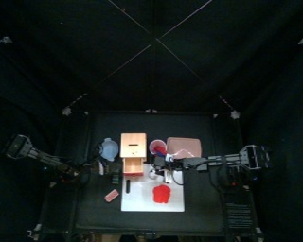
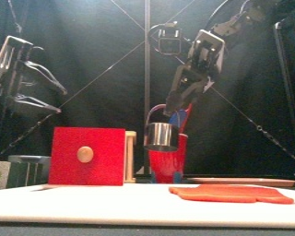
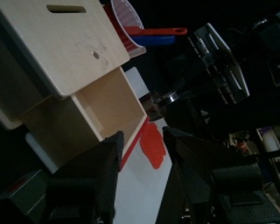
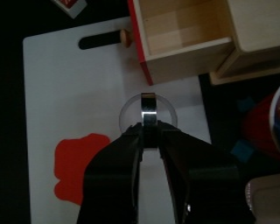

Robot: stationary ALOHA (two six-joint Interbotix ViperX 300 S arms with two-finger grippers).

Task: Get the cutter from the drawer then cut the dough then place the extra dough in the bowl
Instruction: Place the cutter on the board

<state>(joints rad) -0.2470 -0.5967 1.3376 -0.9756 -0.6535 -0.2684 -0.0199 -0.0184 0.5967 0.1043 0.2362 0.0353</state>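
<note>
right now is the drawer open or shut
Open: the drawer is pulled out of the wooden box, its inside empty; the right gripper holds the cutter.

cutting board (image 4: 60, 87): sitting right under the right gripper (image 4: 146, 129) jaws
red cup (image 2: 169, 166): just behind them, toy knives (image 3: 164, 32) inside
pink tray (image 1: 184, 146): past the cup

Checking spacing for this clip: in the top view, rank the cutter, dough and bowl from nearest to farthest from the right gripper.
1. cutter, held by the right gripper.
2. dough, just frontward, on the board.
3. bowl, left, beyond the wooden box.
</note>
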